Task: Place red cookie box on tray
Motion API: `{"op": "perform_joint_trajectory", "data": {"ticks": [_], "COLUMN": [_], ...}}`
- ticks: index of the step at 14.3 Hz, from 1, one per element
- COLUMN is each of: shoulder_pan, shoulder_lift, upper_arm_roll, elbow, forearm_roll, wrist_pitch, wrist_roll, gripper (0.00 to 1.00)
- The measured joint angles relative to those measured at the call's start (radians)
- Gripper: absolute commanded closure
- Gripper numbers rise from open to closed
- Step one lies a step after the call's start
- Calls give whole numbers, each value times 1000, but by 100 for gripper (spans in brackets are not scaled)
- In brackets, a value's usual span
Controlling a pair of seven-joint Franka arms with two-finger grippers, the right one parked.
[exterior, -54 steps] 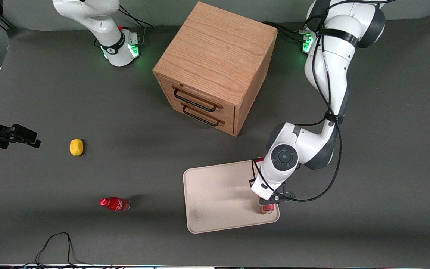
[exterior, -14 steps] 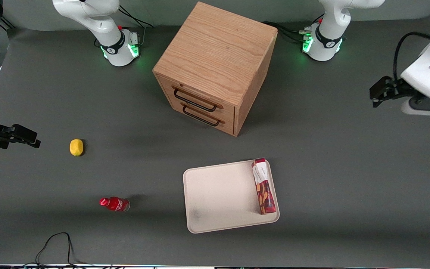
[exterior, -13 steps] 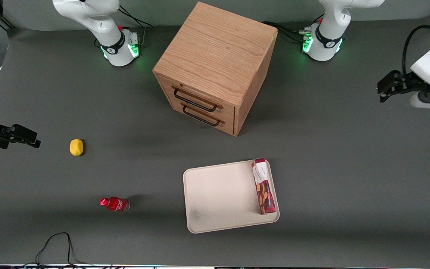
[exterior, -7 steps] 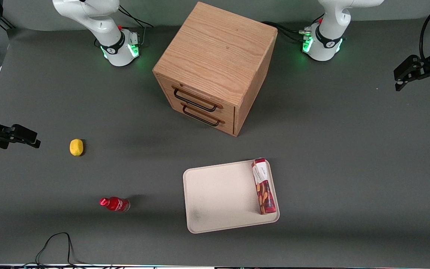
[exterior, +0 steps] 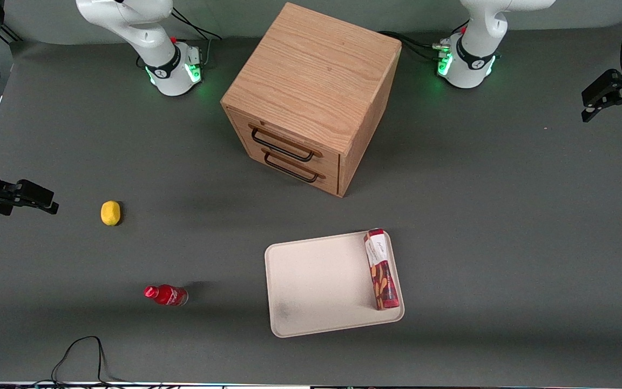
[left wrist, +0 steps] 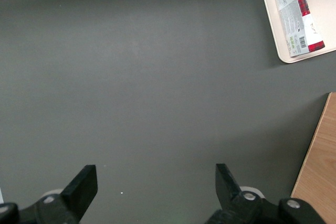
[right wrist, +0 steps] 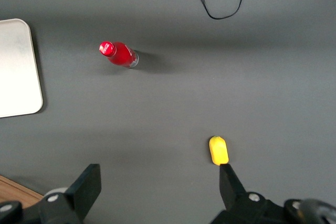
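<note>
**Cookie box lying on the tray, gripper well away**

Toward the parked arm's end of the dark grey table lies a small yellow lemon (exterior: 110, 212), with a small red bottle (exterior: 166, 295) nearer the front camera. A wooden two-drawer cabinet (exterior: 311, 97) stands mid-table. In front of it sits the flat cream-white rectangular tray (exterior: 316, 286); the long dark-red cookie box (exterior: 382, 269) lies flat along its edge toward the working arm. The left gripper (left wrist: 155, 182) hangs above bare table at that arm's end, jaws wide apart, holding nothing.
</note>
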Motion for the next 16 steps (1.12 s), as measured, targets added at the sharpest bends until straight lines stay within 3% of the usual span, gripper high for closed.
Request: {"op": "perform_joint_trajectory", "data": {"ticks": [5, 10, 16], "shoulder_pan": [0, 0, 16], "shoulder_lift": [33, 115, 127], "upper_arm_roll": [-5, -29, -34], "elbow": [-8, 74, 100], "forearm_roll": [-5, -8, -67], "wrist_pitch": [57, 38, -5], "wrist_roll": [-36, -104, -113], "gripper": [0, 0, 0]}}
